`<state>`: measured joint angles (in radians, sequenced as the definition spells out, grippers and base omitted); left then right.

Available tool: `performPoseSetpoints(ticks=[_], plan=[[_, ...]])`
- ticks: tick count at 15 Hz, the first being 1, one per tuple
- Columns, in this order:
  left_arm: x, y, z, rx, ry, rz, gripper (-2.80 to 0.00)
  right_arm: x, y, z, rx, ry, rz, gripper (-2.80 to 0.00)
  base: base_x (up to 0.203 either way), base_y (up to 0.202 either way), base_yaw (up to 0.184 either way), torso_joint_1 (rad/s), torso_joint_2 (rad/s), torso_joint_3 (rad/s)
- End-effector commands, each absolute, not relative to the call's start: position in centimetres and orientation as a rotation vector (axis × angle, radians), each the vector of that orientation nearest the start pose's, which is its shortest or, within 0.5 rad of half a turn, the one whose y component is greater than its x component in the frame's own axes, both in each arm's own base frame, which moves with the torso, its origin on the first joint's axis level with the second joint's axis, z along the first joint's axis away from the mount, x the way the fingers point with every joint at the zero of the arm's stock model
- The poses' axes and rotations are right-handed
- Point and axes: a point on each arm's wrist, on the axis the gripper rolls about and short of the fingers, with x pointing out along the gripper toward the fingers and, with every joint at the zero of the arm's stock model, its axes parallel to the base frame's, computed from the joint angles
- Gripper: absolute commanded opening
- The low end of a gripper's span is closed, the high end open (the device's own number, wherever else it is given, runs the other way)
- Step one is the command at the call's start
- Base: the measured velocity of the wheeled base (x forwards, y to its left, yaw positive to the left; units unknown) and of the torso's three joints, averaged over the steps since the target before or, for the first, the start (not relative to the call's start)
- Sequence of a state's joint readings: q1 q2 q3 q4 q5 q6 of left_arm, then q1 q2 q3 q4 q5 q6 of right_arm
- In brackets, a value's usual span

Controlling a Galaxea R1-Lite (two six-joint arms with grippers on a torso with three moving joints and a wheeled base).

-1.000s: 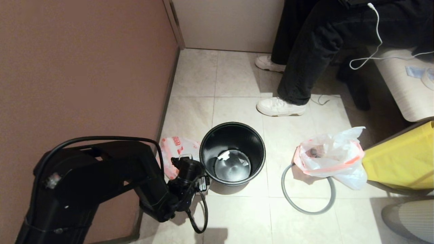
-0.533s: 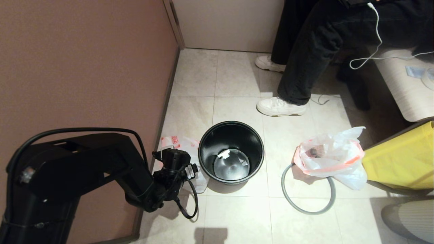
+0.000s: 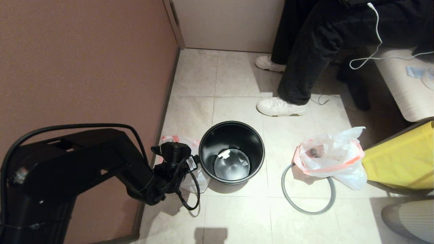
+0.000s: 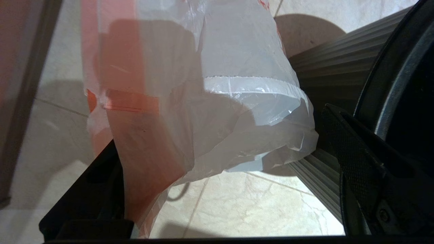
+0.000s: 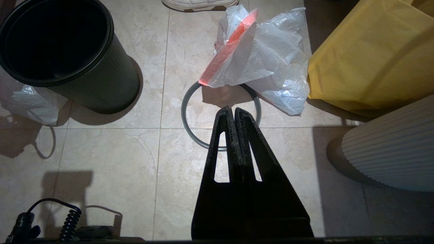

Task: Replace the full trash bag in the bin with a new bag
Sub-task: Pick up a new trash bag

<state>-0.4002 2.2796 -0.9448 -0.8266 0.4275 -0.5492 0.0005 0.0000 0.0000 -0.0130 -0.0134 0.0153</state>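
The left gripper (image 4: 217, 162) is reaching with fingers apart around the new bag (image 4: 203, 101) lying on the floor beside the bin (image 3: 231, 152), readying a grasp, while the right gripper (image 5: 234, 113), fingers together, is idling above the grey hoop (image 5: 190, 135) near the full trash bag (image 3: 330, 157).

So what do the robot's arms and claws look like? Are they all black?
Mostly, yes. The left arm is chunky, boxy and black, with a thin black cable arching over it and another looping under its wrist. A small white label sits near the left claw, whose fingers have a fine dotted grip texture. The right claw is two long black triangles with cut-out windows, tapering to points.
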Motion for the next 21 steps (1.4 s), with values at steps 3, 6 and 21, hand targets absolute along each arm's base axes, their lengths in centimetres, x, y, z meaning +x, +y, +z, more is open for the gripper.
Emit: performPoseSetpoints(ticks=[3,6,21], plan=[[37.4,-15.0,1.7,-0.378,0.468,0.125,0.0,-2.3,0.0,7.7,0.015,-0.013,-0.013,-2.8,0.0,0.0,0.0,0.0,0.0,0.0],[37.4,-16.0,1.9,-0.424,0.505,0.128,0.0,-2.3,0.0,7.7,0.015,-0.012,-0.012,-2.8,0.0,0.0,0.0,0.0,0.0,0.0],[42.9,-16.7,2.0,-0.496,0.519,0.205,0.0,-2.3,0.0,7.7,0.015,-0.012,-0.013,-2.8,0.0,0.0,0.0,0.0,0.0,0.0]])
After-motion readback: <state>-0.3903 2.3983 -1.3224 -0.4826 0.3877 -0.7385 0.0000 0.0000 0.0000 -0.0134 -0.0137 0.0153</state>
